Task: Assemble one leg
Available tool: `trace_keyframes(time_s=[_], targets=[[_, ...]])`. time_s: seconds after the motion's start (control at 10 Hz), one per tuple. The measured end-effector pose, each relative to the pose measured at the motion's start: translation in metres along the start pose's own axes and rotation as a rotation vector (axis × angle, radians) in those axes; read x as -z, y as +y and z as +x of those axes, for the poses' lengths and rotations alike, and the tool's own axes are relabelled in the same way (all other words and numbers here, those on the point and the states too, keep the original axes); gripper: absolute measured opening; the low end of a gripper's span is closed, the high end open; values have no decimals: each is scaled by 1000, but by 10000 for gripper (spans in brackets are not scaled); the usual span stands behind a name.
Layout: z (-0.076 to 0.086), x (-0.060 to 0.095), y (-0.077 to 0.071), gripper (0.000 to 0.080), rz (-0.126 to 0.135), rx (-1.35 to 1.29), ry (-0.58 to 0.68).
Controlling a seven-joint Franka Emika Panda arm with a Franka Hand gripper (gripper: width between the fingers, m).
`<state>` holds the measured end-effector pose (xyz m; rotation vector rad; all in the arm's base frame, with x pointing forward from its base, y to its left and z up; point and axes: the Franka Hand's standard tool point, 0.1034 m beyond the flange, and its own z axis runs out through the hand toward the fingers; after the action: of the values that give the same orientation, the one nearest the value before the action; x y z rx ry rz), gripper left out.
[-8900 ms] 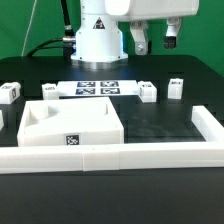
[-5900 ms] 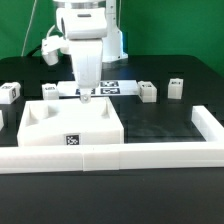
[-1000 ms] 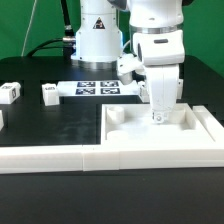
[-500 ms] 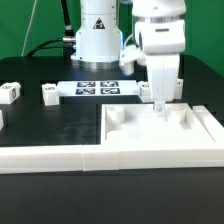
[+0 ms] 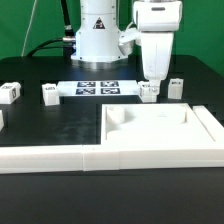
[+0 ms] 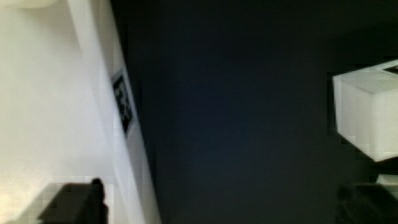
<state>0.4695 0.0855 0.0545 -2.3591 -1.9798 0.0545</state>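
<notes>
Several small white legs with tags stand on the black table: two at the exterior view's left [image 5: 10, 92] [image 5: 50, 93] and two behind the panel [image 5: 149, 92] [image 5: 177, 87]. My gripper [image 5: 153, 83] hangs open and empty just in front of the leg nearer the marker board, behind the large white panel [image 5: 160, 128]. In the wrist view my gripper [image 6: 222, 205] is open, with only dark table between its fingers [image 6: 71, 200]. The panel's tagged edge [image 6: 71, 100] is on one side and a white block [image 6: 370, 112] on the other.
The long white border wall [image 5: 100, 157] runs along the front and up the exterior view's right side, with the panel pressed into that corner. The marker board [image 5: 97, 88] lies in front of the robot base [image 5: 97, 40].
The gripper has lifted out of the panel and moved back toward the two legs behind it. The panel has moved into the wall's right corner.
</notes>
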Motion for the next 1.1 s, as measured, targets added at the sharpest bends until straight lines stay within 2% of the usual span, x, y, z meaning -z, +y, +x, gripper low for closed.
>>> trace_keyframes(time_s=[0.3, 0.4, 0.5, 0.7, 0.9, 1.1], targets=[[1, -2, -4, 648, 4, -366, 11], [-1, -7, -19, 648, 0, -553, 23], [0, -9, -32, 648, 8, -692, 17], [7, -10, -40, 648, 12, -934, 22], [18, -10, -53, 648, 39, -1213, 24], [30, -10, -58, 648, 59, -1425, 28]])
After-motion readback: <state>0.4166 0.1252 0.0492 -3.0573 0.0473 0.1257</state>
